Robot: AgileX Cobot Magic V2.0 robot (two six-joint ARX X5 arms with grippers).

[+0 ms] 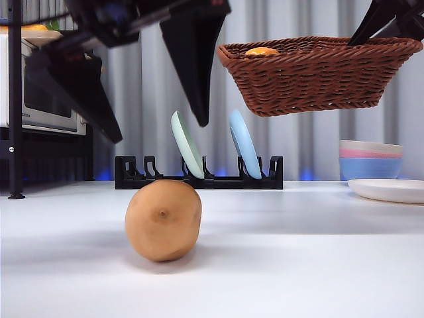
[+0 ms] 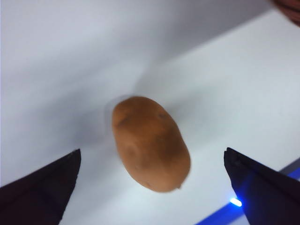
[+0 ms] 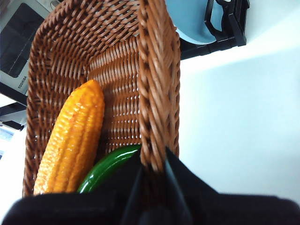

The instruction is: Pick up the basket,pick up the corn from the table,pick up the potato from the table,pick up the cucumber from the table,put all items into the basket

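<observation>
One smooth, tan-brown, egg-shaped potato (image 1: 163, 219) with a small dark dimple lay on the plain white tabletop (image 1: 298, 265), resting on its side. The left gripper (image 1: 159, 132) hung above it with its two black wedge-shaped jaws spread wide and nothing between them; in the left wrist view the potato (image 2: 150, 143) sat between the two jaw tips, apart from both.

The shallow rectangular basket of reddish-brown woven wicker (image 1: 315, 73), with a braided rim, was off the table, held in the air. The right gripper (image 3: 153, 164) was clamped on the basket's rim (image 3: 157, 93), one jaw inside the wall and one outside. Inside lay one glossy orange corn cob (image 3: 72, 140) with lengthwise ribbed rows of kernels, and beside it one smooth dark-green cucumber (image 3: 108, 166), partly hidden under the jaw. From the front only the top of the corn (image 1: 262, 51) showed over the rim.

Behind, a black slotted rack (image 1: 199, 177) held two tilted plates, one pale green (image 1: 187, 144) and one pale blue (image 1: 245, 144). At the right stood a stack of bowls (image 1: 371, 159) and one white plate (image 1: 391, 190).
</observation>
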